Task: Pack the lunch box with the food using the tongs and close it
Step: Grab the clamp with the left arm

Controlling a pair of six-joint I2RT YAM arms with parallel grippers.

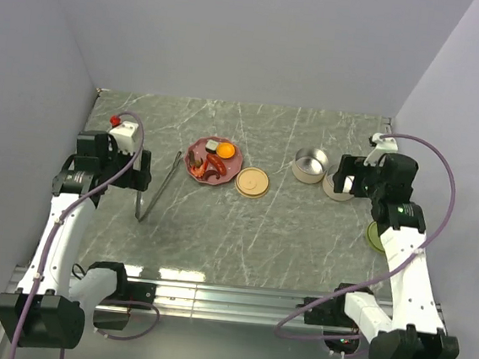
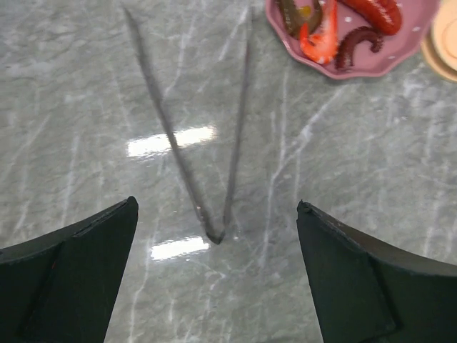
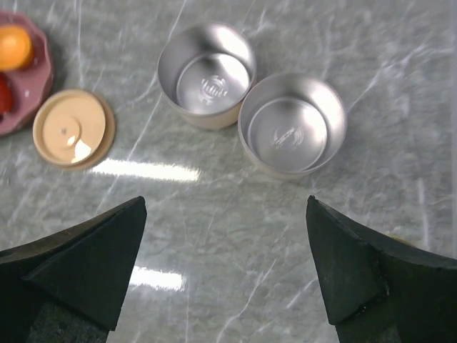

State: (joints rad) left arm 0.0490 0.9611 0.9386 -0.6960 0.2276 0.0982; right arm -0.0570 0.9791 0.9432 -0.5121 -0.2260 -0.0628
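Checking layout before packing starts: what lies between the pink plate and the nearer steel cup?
A round beige lid, close by the plate; beyond it to the cup, bare table. Top and right wrist views show it.

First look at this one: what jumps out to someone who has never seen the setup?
The pink plate of bright food mid-table draws the eye first, the long grey tongs lying flat to its left. Right of it sit a beige lid and two empty steel cups side by side. The left gripper and right gripper hang open, holding nothing.
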